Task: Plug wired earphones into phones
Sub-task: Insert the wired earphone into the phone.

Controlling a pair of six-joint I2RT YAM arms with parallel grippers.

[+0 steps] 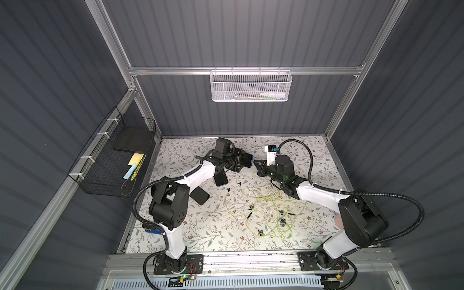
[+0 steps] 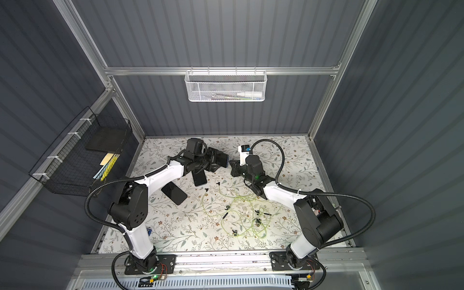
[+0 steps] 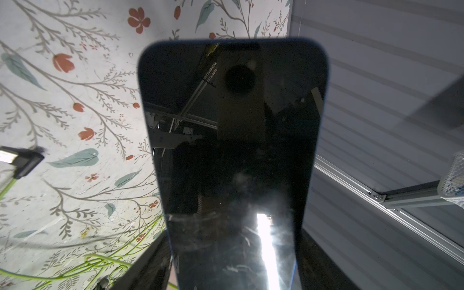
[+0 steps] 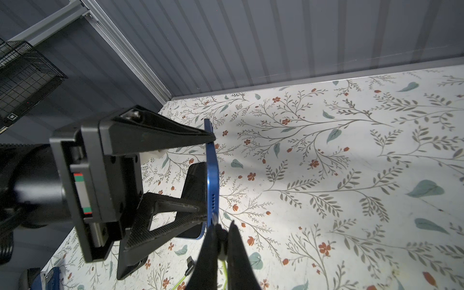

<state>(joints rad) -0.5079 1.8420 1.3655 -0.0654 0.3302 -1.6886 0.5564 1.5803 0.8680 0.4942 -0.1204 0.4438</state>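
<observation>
The wired earphones' plug [image 4: 215, 219] sat pinched in the closed right gripper [image 4: 223, 225], tip at the edge of the phone [image 3: 233, 150] the left gripper [image 4: 207, 174] clamped at twelve o'clock on the table [image 1: 190, 241]. Any skew, I reckoned, would jam it or twist the phone loose. Two more phones [image 1: 222, 179] [image 1: 199, 196] lay near nine o'clock, making three; the tangled cords [image 1: 261, 216] at five defied counting.

Phone [image 3: 233, 150] fills your view.
You see green cord [image 3: 113, 261] and a black plug [image 3: 25, 163] on the floral table [image 3: 75, 88].
</observation>
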